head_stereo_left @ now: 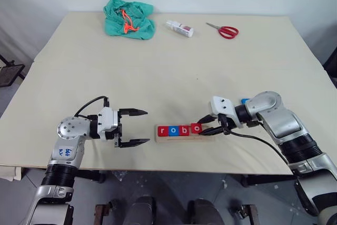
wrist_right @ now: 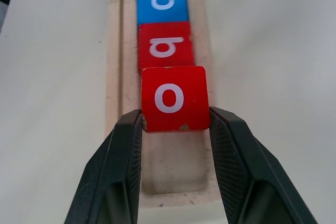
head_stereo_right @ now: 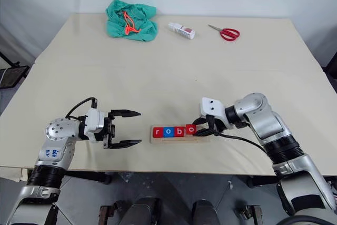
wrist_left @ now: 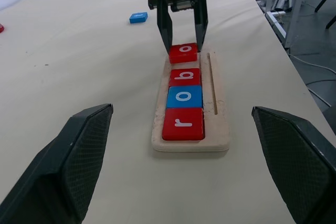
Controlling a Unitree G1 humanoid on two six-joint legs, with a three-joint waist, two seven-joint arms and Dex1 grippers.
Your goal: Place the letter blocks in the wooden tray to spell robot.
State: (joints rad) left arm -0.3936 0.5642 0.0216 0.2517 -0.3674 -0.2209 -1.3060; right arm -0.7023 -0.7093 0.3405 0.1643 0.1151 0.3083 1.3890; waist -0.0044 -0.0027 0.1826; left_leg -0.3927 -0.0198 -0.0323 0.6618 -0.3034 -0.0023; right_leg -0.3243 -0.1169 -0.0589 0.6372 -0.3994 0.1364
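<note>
1. Three letter blocks, a red r [wrist_left: 182,124], a blue o [wrist_left: 184,97] and a red b [wrist_left: 185,76], already lie flat in a row in the wooden tray [wrist_left: 220,103] near the front of the tabletop [head_stereo_left: 174,72].
2. Beside the tray's r end, the left gripper [head_stereo_left: 132,127] hangs level with its jaws wide apart and nothing between them.
3. At the tray's other end, the right gripper [wrist_right: 176,124] has its jaws clamped on the sides of a red o block [wrist_right: 174,98], held just above the tray next to the b.
4. To seat it well, keep the o square to the row, lower it flat into the fourth place, then release.
5. Farther back, a blue block [wrist_left: 138,18], apparently the t, waits on the tabletop.
</note>
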